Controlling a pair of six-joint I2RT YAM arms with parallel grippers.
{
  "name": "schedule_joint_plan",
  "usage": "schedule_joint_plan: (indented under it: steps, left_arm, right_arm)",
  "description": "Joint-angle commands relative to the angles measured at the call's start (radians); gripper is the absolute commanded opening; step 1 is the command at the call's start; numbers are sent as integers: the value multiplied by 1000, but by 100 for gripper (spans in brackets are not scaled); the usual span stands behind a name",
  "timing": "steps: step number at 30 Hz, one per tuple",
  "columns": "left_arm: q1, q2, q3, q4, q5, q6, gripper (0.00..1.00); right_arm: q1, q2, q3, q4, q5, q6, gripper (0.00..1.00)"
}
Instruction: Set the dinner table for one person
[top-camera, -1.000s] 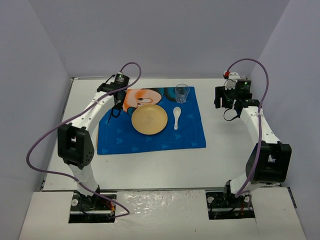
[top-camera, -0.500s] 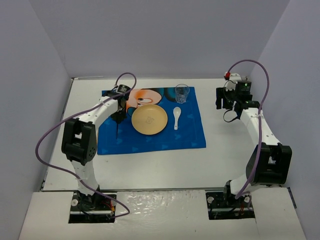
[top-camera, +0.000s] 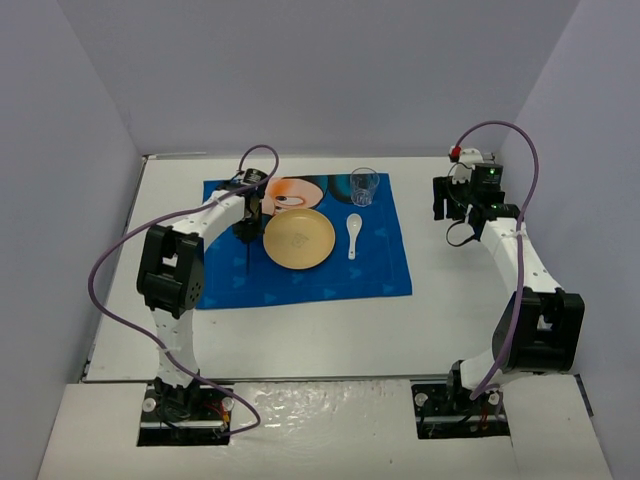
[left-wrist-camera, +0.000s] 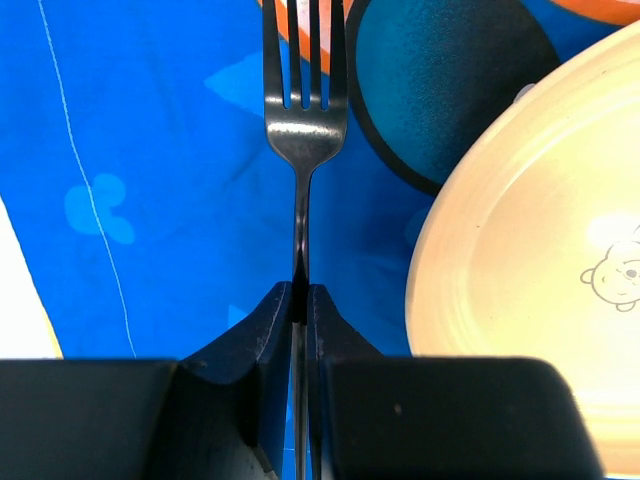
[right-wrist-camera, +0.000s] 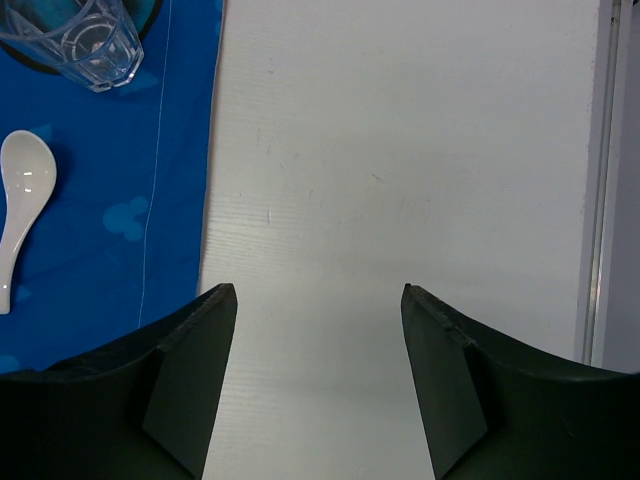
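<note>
The left arm (top-camera: 205, 215) reaches to the centre-left of the top view. Its jaws are nearly closed, clamping the handle of a dark metal fork (left-wrist-camera: 305, 130). In the left wrist view the tines point to the top of the frame. The fork hangs over the blue cartoon-print placemat (top-camera: 300, 275), just beside the left rim of the round beige plate (top-camera: 299, 239). The pictures do not show whether the fork touches the mat.

Right of the plate lies a white ceramic spoon (top-camera: 354, 234). A clear glass tumbler (top-camera: 364, 186) stands at the mat's upper right. The large white desk (top-camera: 470, 320) fills the middle of the top view and carries the mat and everything on it.

The right arm (top-camera: 510, 240) hovers at the upper right over bare desk. Its jaws are wide apart and hold nothing.

Step in hand, as judged: placing the fork left of the plate. The next move calls for:
- lowering the fork flat onto the mat, parallel to the plate's edge and clear of the rim;
- parting the jaws;
- lifting straight up so the handle is not dragged.
</note>
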Motion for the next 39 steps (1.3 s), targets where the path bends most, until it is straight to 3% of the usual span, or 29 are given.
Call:
schedule_joint_plan:
  steps: [1,25,29,33,36,39]
  left_arm:
    - [-6,0,53,22,8,-25,0]
    - [3,21,11,103,-21,-36,0]
    - [8,33,-1,114,-38,-42,4]
    - [11,28,-12,122,-56,-38,43]
    - [14,22,-13,127,-52,-35,53]
    - [17,14,-13,131,-38,-28,54]
  right_arm:
    - [-7,-44,-1,60,19,-9,64]
    - [-15,-48,-3,61,9,-5,64]
    - [-14,-53,-8,59,10,-7,64]
    - [-15,-50,-8,61,7,-9,64]
    - [-16,-48,-8,61,7,-9,64]
    - [-15,-49,-8,61,6,-9,64]
